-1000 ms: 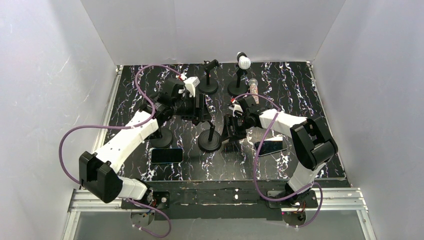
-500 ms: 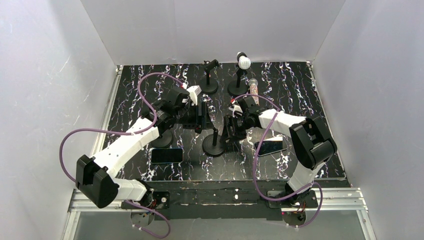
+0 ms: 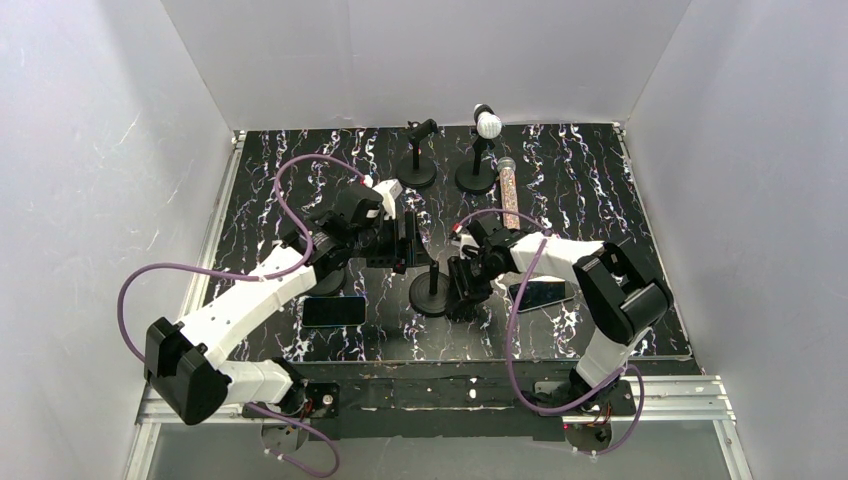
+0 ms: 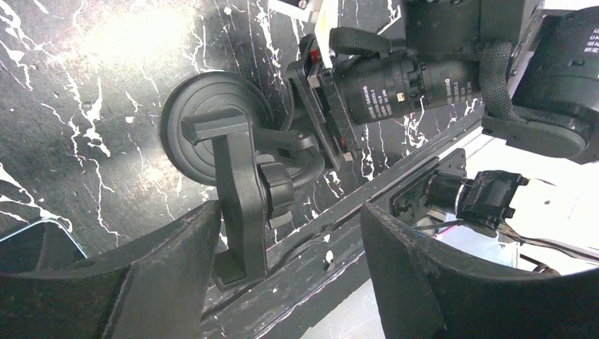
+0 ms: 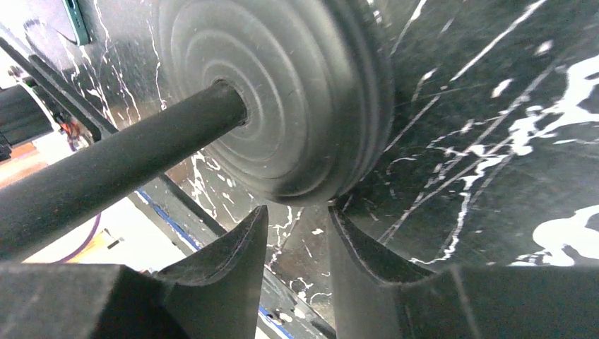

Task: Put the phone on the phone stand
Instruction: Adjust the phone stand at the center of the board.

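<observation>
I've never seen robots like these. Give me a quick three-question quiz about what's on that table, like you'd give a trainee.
1. True or false: a phone already rests on the middle phone stand.
2. How many phones lie flat on the table? A) one B) two C) three
3. Fill in: the left gripper is ___ (open or shut).

Key
1. False: the stand's clamp holds nothing.
2. B: the left phone and the right phone.
3. Open: its fingers are spread wide on either side of the stand's clamp.
</observation>
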You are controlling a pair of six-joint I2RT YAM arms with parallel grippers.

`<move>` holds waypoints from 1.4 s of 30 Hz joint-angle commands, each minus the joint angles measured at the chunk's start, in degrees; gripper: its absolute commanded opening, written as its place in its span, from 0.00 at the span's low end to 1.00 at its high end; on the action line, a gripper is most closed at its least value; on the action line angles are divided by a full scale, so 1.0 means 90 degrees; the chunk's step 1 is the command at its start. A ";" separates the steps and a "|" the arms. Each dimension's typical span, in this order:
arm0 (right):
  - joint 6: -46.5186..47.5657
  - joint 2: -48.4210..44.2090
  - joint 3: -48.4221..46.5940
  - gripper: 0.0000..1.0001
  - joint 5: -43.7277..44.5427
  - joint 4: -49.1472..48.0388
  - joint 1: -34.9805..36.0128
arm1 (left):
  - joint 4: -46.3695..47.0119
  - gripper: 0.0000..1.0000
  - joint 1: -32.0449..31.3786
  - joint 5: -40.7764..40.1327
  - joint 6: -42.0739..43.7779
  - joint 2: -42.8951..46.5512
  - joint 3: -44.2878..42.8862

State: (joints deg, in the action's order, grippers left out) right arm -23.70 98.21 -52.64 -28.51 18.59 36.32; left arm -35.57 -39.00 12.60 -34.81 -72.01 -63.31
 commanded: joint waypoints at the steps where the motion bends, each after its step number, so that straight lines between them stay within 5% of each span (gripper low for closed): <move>1: 0.0043 -0.0222 0.0109 0.42 -0.0116 0.0199 0.0272 | 0.0036 0.71 -0.0068 -0.0112 -0.0130 0.0293 0.0118; 13: -0.0366 0.0203 0.0161 0.46 -0.0247 -0.0184 0.0470 | 0.0115 0.72 -0.0231 -0.0160 -0.0322 0.0447 0.0347; 42: -0.0413 0.0918 -0.1475 0.48 0.0467 -0.0277 -0.0634 | 0.0737 0.75 -0.0711 -0.0023 -0.0701 0.0263 0.0532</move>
State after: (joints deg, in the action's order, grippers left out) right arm -28.29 106.24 -63.20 -25.39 16.58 30.76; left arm -32.56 -44.07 11.64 -39.90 -69.45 -59.16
